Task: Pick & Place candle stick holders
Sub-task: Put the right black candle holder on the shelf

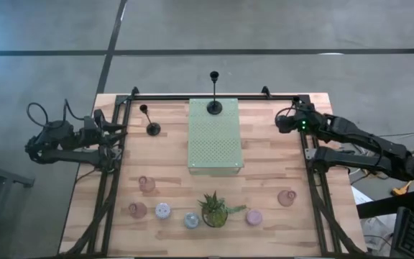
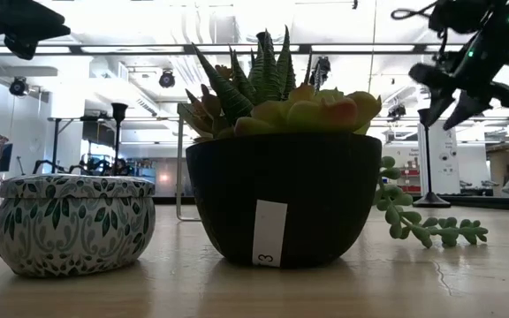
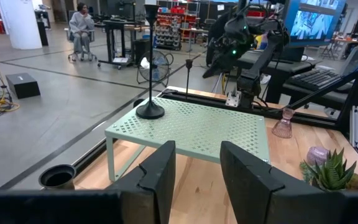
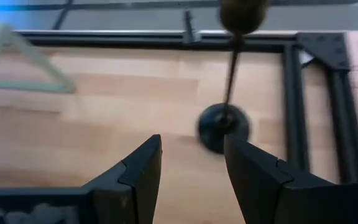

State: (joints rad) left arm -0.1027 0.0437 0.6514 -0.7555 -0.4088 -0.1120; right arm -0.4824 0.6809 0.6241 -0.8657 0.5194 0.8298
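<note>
Plant pot (image 2: 283,199) white label – unreadable, right hand (image 4: 191,171) open above black stick (image 4: 224,124), left hand (image 3: 196,163) open.

One stick (image 1: 213,93) stands on the shelf's (image 1: 215,140) far end, another (image 1: 150,122) apparently left of it.

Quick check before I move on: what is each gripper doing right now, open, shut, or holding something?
Left gripper: open, holding nothing, at the table's left edge.
Right gripper: open, empty, above a black candle stick near the right rear corner.
</note>
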